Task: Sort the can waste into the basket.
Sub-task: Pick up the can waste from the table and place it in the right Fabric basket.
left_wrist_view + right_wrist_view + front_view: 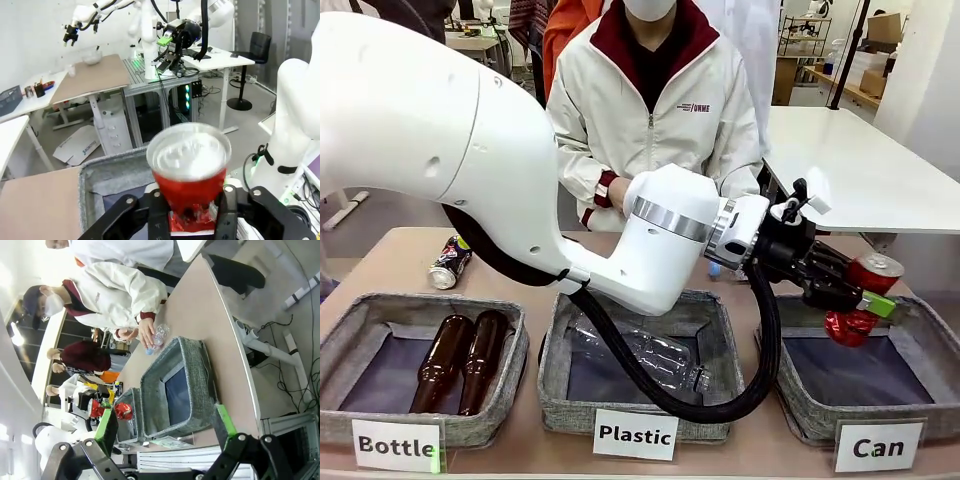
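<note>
Crushed shiny red drink can (868, 278) with a silver end sits clamped in the left gripper (865, 300), whose black fingers with green pads are closed on its dented lower body. In the left wrist view the can's silver end faces the camera. The white left arm reaches from the picture's left across the middle and holds the can in the air above the near left part of the square grey fabric basket (808, 418) with the white label reading "Can" (878, 447), at the table's right end. The can is not touching the basket. The right gripper (166, 426) is spread wide with nothing between its fingers, and looks over that basket. A like basket labelled "Plastic" (552, 392) in the middle holds a clear plastic bottle (655, 358), and a third labelled "Bottle" (342, 340) on the left holds two brown glass bottles (460, 362). The dark drink can with multicoloured print (450, 262) lies on its side on the tan table (390, 262) behind the "Bottle" basket. A person in a white jacket (650, 110) stands at the far side.
</note>
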